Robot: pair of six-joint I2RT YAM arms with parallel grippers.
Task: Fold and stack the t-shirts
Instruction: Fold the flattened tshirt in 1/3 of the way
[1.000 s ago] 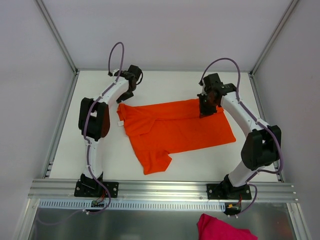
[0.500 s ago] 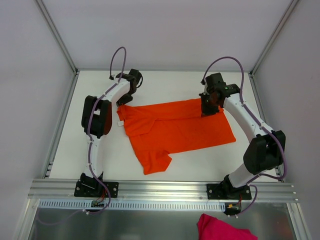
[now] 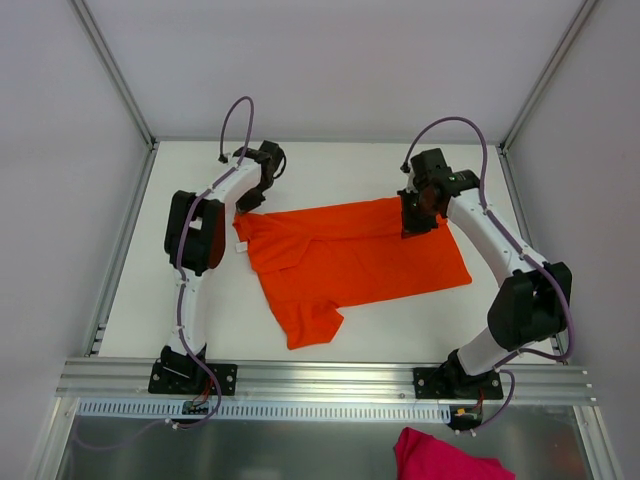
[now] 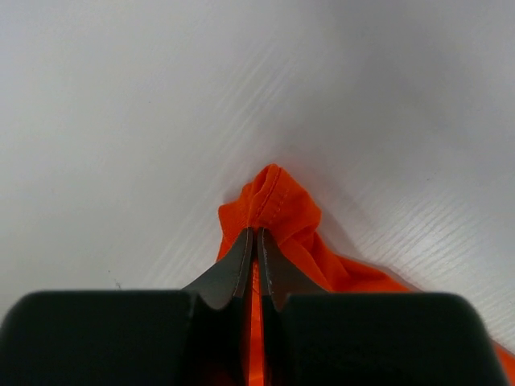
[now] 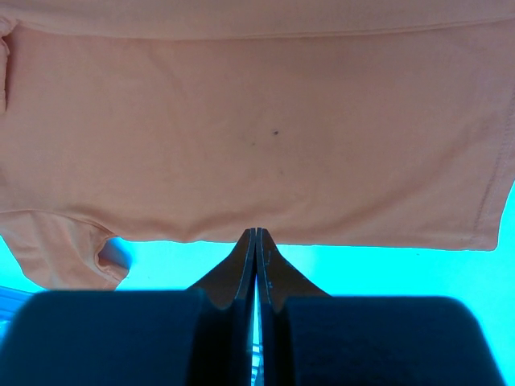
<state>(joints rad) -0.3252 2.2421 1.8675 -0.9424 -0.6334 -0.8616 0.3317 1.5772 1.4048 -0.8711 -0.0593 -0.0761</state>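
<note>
On my left wrist feed the left gripper point(image 4: 256, 235) has its jaws pinched tight on a bunched corner of the orange t-shirt point(image 4: 273, 201). A thin line of orange shows in the slit between the two fingers point(image 4: 235, 269). A small puckered lobe with a stitched hem pokes out just past the tips, and more cloth trails back under the jaws on their right side. Beyond that lobe I see only the white table point(image 4: 121, 121).

My right wrist feed is colour-shifted, so the orange t-shirt point(image 5: 257, 121) reads pale peach and the table point(image 5: 386, 273) cyan. The right gripper point(image 5: 256, 235) has its jaws pressed together with no gap I can see. Their tips hover above the cloth, and no fabric is nipped between them. The body of the shirt spreads flat ahead of the tips, out to both sides. A short sleeve point(image 5: 60, 249) hangs off to the left of the jaws.

From the overhead camera the orange t-shirt point(image 3: 360, 255) lies spread on the table point(image 3: 330, 165) between the two arms. The left gripper point(image 3: 247, 204) is at the shirt's far left corner and the right gripper point(image 3: 413, 224) hovers above the shirt, towards the right. The white neck label point(image 3: 241, 247) lies just nearer to me than the left jaws. A pink cloth point(image 3: 440, 455) sits below the arm bases, well apart from both grippers
</note>
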